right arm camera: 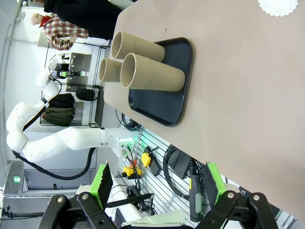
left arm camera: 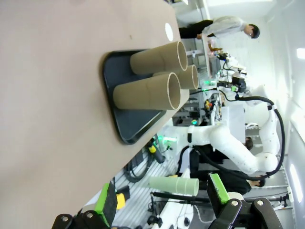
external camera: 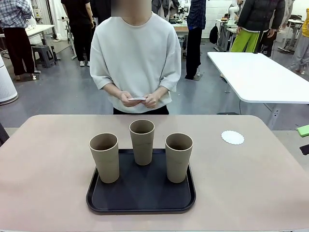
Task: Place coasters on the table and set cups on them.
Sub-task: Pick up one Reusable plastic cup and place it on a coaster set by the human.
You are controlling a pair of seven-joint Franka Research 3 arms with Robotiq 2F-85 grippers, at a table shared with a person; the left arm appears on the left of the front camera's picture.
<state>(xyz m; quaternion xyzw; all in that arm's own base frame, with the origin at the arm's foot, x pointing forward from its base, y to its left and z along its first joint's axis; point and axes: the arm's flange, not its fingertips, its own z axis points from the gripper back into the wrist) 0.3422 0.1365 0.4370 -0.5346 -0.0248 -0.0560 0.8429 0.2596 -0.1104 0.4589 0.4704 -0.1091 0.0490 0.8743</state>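
Three tan cups (external camera: 142,141) (external camera: 105,157) (external camera: 178,157) stand upright on a black tray (external camera: 141,195) in the middle of the beige table (external camera: 251,183). One white scalloped coaster (external camera: 232,137) lies on the table at the far right, bare. The person's hands (external camera: 137,99) hold more white coasters at the far edge. My left gripper (left arm camera: 162,198) is open beside the table, well apart from the cups (left arm camera: 147,90). Open too, my right gripper (right arm camera: 157,183) hangs off the table's other side, with the cups (right arm camera: 152,74) and coaster (right arm camera: 278,5) far ahead.
A white table (external camera: 260,77) stands behind on the right. A green finger pad (external camera: 303,130) shows at the right edge of the front view. Bare tabletop lies on both sides of the tray. Other people stand farther back in the room.
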